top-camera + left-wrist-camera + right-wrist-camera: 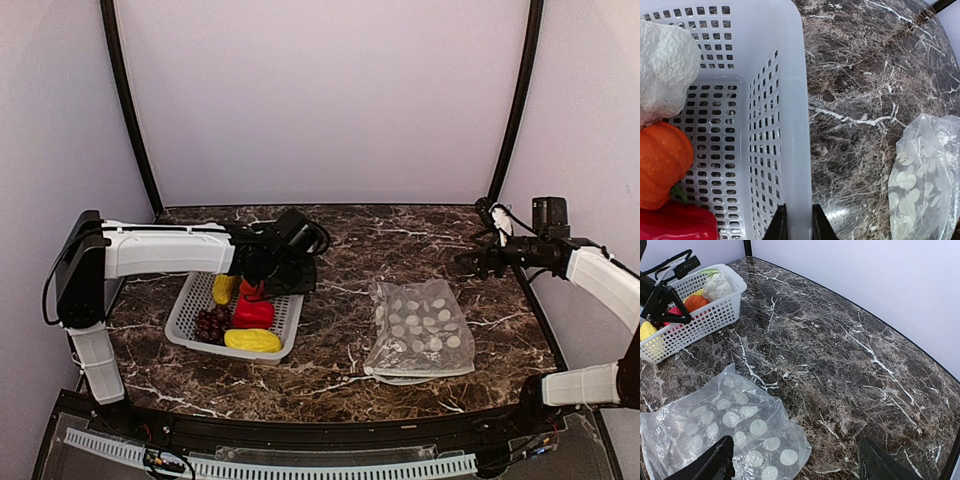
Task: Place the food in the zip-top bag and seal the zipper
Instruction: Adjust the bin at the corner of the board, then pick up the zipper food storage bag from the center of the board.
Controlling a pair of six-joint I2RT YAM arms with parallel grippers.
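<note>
At the left, we see the left gripper (801, 225) clamped on a wall of the perforated basket (770, 30), which holds the cauliflower (665, 70), the pumpkin (662, 165) and the red pepper (677, 222). Beside the basket, the zip-top bag (420, 325) lies flat on the marble table (340, 250). Near the bag, the right gripper (797, 462) hangs with jaws wide apart.

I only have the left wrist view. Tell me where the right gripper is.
Observer: The right gripper hangs open over the far right of the table, beyond the zip-top bag.
Operator: Name the food in the basket that my view misses.
Observer: A purple grape bunch and a yellow piece at its near end, and a second yellow piece further back.
Operator: Check the bag's contents.
Observer: No food shows inside; it lies crumpled on the table, apart from the basket.
</note>
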